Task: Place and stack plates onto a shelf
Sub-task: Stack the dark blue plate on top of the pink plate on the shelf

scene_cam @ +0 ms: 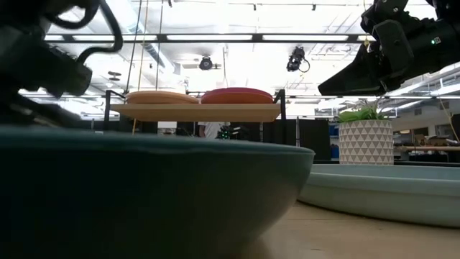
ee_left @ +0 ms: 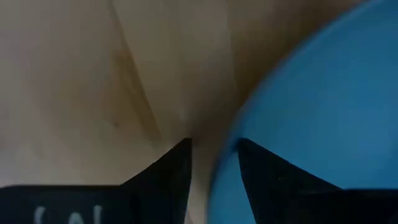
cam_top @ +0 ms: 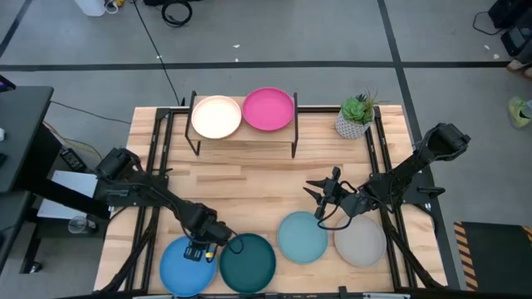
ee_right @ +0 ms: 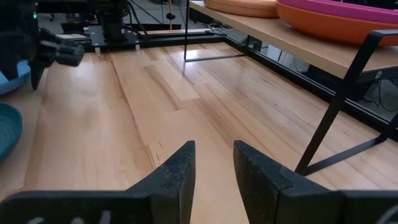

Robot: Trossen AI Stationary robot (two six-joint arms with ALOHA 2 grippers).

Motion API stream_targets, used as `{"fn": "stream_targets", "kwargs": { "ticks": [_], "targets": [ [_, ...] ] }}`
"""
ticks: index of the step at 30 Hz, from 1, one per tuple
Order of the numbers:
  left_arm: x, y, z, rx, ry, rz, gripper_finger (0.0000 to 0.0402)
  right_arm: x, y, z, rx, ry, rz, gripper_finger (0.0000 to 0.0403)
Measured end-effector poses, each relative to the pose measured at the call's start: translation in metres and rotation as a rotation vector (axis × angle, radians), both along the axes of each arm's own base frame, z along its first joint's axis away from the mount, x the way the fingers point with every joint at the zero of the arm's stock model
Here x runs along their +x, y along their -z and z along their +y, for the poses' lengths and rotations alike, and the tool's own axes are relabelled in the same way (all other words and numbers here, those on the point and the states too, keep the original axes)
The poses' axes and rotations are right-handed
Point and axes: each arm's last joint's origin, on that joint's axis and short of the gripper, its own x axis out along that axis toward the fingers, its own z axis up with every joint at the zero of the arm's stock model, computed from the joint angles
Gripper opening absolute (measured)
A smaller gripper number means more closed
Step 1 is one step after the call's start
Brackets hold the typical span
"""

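We see the round matte blue plate (cam_top: 184, 267) lying flat beside the dark teal plate (cam_top: 248, 262); our left gripper (cam_top: 197, 252) straddles its rim, fingers closing.

Two dark jointed arms, black cable loops, left claw (cam_top: 202, 247) yellow-marked, right claw (cam_top: 320, 193) black-pronged

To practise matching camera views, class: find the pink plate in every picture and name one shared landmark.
High view: pink plate on the shelf, right of the cream plate.
Low view: right-hand stack, looking red.
Left wrist view: not in it.
Right wrist view: upper right corner, over an orange plate.
Landmark: the shelf.
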Motion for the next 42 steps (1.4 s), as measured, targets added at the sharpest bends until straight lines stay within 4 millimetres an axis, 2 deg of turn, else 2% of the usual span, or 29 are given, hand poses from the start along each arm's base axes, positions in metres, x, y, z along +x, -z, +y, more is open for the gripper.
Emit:
{"fn": "stream_targets", "kwargs": {
  "ticks": [9, 13, 18, 22, 26, 35, 39, 42],
  "targets": [
    [-0.001, 0.0, 0.0, -0.011, 0.048, 0.043, 0.0026, 0.0, 0.0, 0.0, 0.0, 0.0, -0.001, 0.0116],
    [-0.004, -0.007, 0.002, 0.024, 0.069, 0.126, 0.0014, 0.0, 0.0, 0.0, 0.0, 0.0, -0.001, 0.0116],
    [-0.004, -0.034, 0.007, 0.058, 0.065, 0.15, 0.0014, 0.0, 0.0, 0.0, 0.001, 0.0, -0.002, 0.0116],
    [0.001, -0.069, 0.022, 0.082, -0.003, 0.13, 0.0014, 0.0, 0.0, 0.0, 0.003, 0.0, -0.005, 0.0116],
    [0.011, -0.111, 0.056, 0.088, -0.196, 0.023, 0.0014, 0.0, -0.001, 0.0, 0.004, 0.0, -0.007, 0.0116],
    [0.024, -0.204, 0.17, 0.237, -0.672, -0.376, 0.0014, 0.0, -0.001, 0.0, -0.001, -0.001, -0.005, 0.0116],
    [0.024, -0.237, 0.216, 0.268, -0.835, -0.551, 0.0014, 0.0, -0.001, 0.0, -0.005, -0.002, -0.002, 0.0116],
    [0.023, -0.255, 0.249, 0.271, -0.969, -0.698, 0.0014, 0.0, -0.001, 0.0, -0.006, -0.002, -0.003, 0.0116]
  ]
}}
